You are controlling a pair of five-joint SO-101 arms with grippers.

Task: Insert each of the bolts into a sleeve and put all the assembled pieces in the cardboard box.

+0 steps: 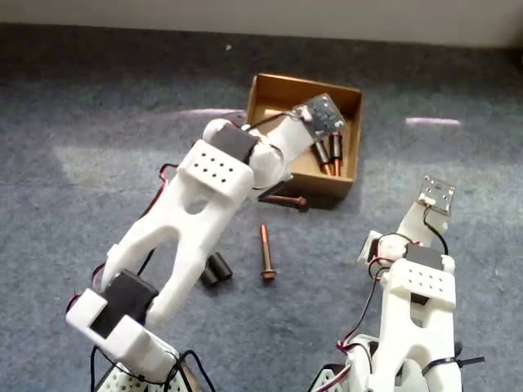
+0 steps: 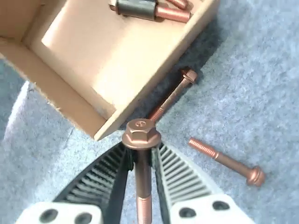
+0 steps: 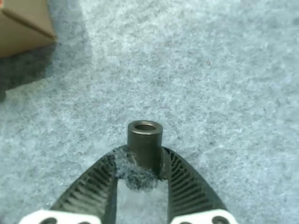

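Two parts held: left tool (image 2: 142, 161) grips a bolt (image 2: 141, 136), right tool (image 3: 144, 163) a sleeve (image 3: 145, 137); insertion next needs shank and bore aligned.

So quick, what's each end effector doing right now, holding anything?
Left end effector: closed on a bolt.
Right end effector: closed on a sleeve.

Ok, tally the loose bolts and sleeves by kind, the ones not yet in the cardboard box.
Bolts: 3, one in the left gripper, two on the carpet.
Sleeves: 3, one in the right gripper, two on the carpet.
Total: 6.
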